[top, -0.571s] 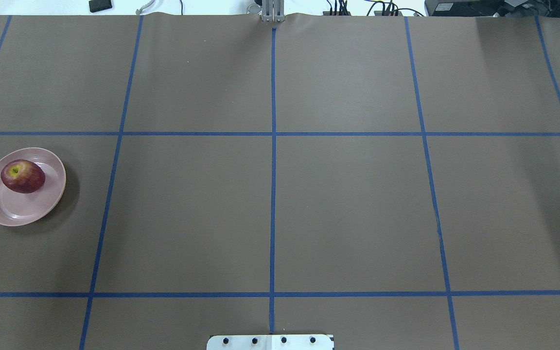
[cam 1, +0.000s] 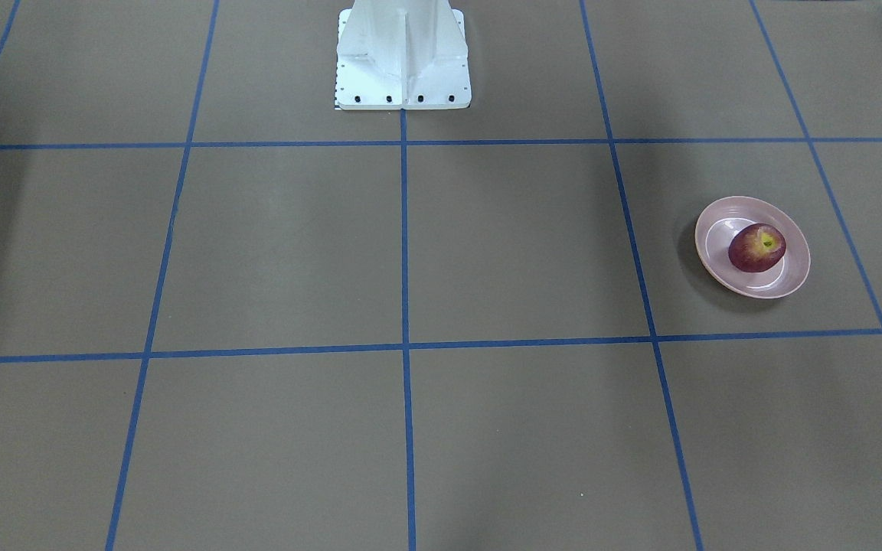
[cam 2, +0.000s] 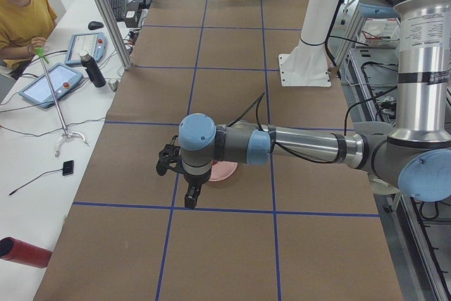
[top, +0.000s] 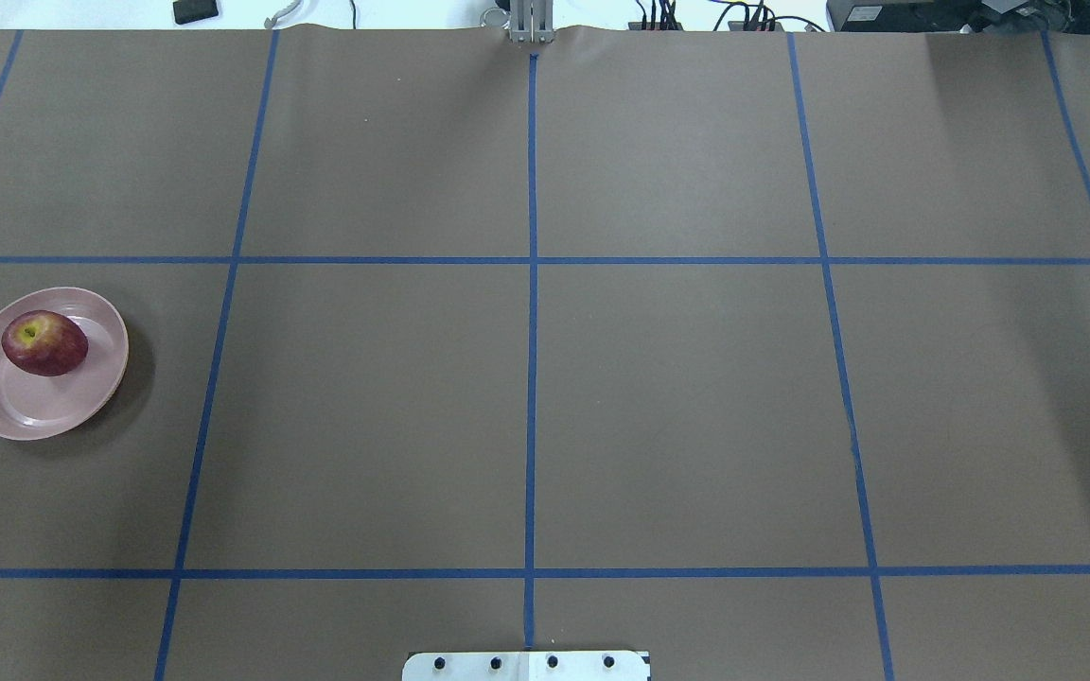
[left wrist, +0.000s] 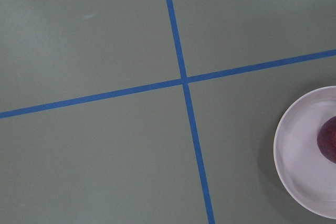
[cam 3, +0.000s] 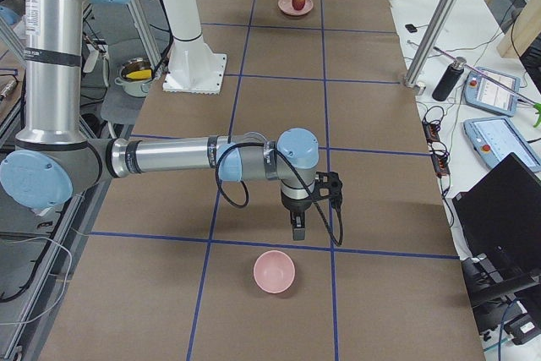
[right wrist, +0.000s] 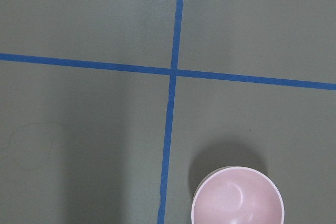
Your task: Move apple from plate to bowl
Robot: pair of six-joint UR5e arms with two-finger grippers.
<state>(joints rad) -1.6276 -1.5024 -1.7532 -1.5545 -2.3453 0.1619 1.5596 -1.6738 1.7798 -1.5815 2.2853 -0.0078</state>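
Note:
The dark red apple (top: pixel 43 342) lies on the wide pink plate (top: pixel 10 411) at the table's left end. Both also show in the front view, apple (cam 1: pixel 756 247) on plate (cam 1: pixel 717 252), and at the left wrist view's right edge, apple (left wrist: pixel 329 145) on plate (left wrist: pixel 299 156). The small deep pink bowl (cam 3: pixel 274 271) stands empty at the table's right end and shows in the right wrist view (right wrist: pixel 237 196). My left gripper (cam 2: pixel 189 201) hangs just beside the plate (cam 2: pixel 227 171). My right gripper (cam 3: pixel 297 231) hangs just beside the bowl. I cannot tell whether either is open or shut.
Blue tape lines (top: pixel 532 284) divide the brown table into squares. The white robot base (cam 1: pixel 403 57) stands at the middle of the robot's edge. An operator (cam 2: pixel 21 12), tablets, a black bottle (cam 2: pixel 94 70) and a laptop (cam 3: pixel 507 217) are beyond the far edge.

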